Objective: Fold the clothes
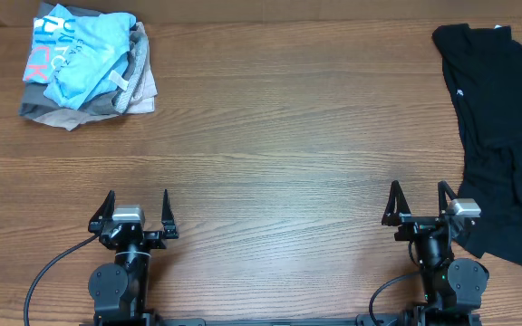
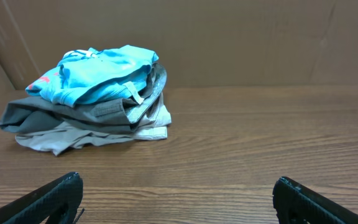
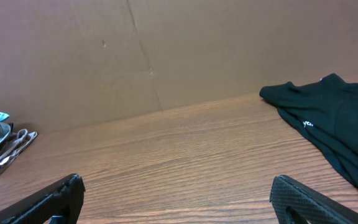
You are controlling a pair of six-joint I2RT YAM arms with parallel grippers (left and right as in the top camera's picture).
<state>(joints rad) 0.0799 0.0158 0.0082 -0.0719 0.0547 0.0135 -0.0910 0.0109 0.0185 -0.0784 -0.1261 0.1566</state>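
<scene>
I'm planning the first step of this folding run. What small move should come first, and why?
Probably swing the right gripper toward the near edge of the black shirt, which lies rumpled and unfolded just beside that arm. Both it and the left gripper sit open and empty, and the left one is far off, nearer the stacked pile of clothes.

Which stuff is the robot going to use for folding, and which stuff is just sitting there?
For the job: black garment, left gripper, right gripper.
Just lying about: pile of blue and grey clothes, far from both grippers.
</scene>
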